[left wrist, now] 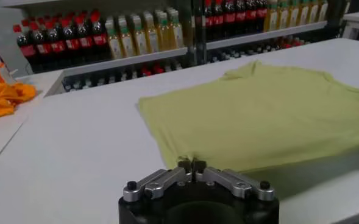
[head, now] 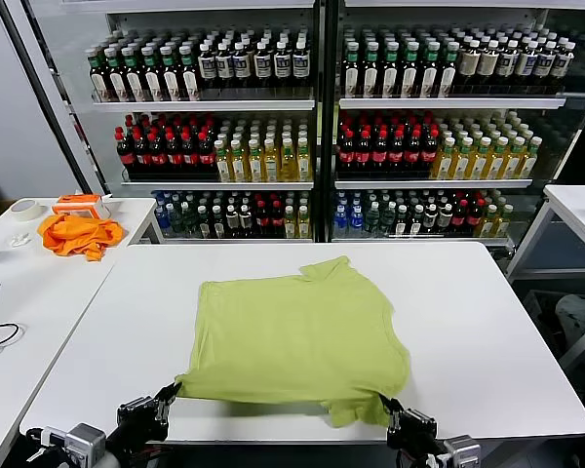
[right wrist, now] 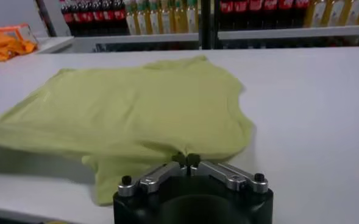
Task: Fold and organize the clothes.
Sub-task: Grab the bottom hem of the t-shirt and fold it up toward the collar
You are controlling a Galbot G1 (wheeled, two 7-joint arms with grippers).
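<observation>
Filling the whole background, shelves of bottled drinks stand behind glass beyond the far edge of the white table. A second white table sits to the robot's left, angled beside the first, and carries an orange cloth near its far corner, with a roll of tape close by.

On the main tabletop lies the lime-green T-shirt, spread plain side up across the middle and reaching toward the near edge. Its far part lies flat on the surface, with a sleeve poking toward the far edge. Its near side edge is raised off the tabletop and stretched between the two grippers, casting a shadow beneath.

At the near left corner of the shirt, the left gripper has its fingers pinched tight together on the fabric; the left wrist view shows the fingertips meeting right at the cloth's corner. Toward the near right, the right gripper is likewise clamped on the shirt by the near sleeve, its fingertips closed on a fold of green cloth. Beside that grip, a small bunched flap of the shirt hangs at the table's near edge.
</observation>
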